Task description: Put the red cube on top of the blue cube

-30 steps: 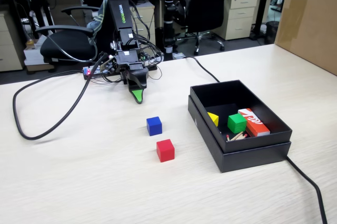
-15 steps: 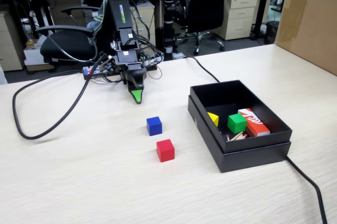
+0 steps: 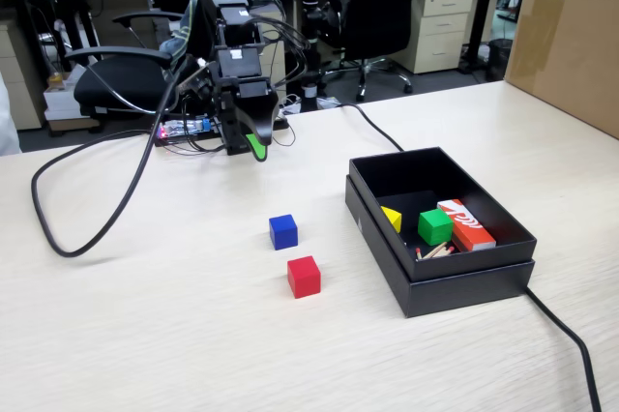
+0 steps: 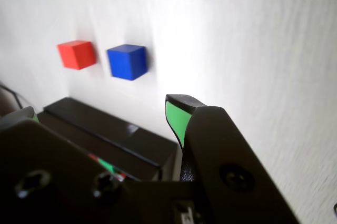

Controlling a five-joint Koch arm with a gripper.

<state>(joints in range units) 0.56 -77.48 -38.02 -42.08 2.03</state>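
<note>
The red cube (image 3: pixel 304 277) sits on the light wooden table, just in front of the blue cube (image 3: pixel 283 231); the two stand apart, a small gap between them. In the wrist view the red cube (image 4: pixel 77 54) is left of the blue cube (image 4: pixel 127 61), both far ahead of the jaws. My gripper (image 3: pixel 244 146) hangs above the table behind the cubes, well clear of both. In the wrist view the gripper (image 4: pixel 100 111) is open and empty, its green-padded fingertips (image 4: pixel 176 116) wide apart.
A black open box (image 3: pixel 464 291) stands right of the cubes, holding a yellow wedge (image 3: pixel 391 219), a green cube (image 3: pixel 434 226) and an orange-red lettered box (image 3: pixel 465 223). A black cable (image 3: pixel 58 228) loops at the left. A cardboard box (image 3: pixel 571 35) stands at the back right.
</note>
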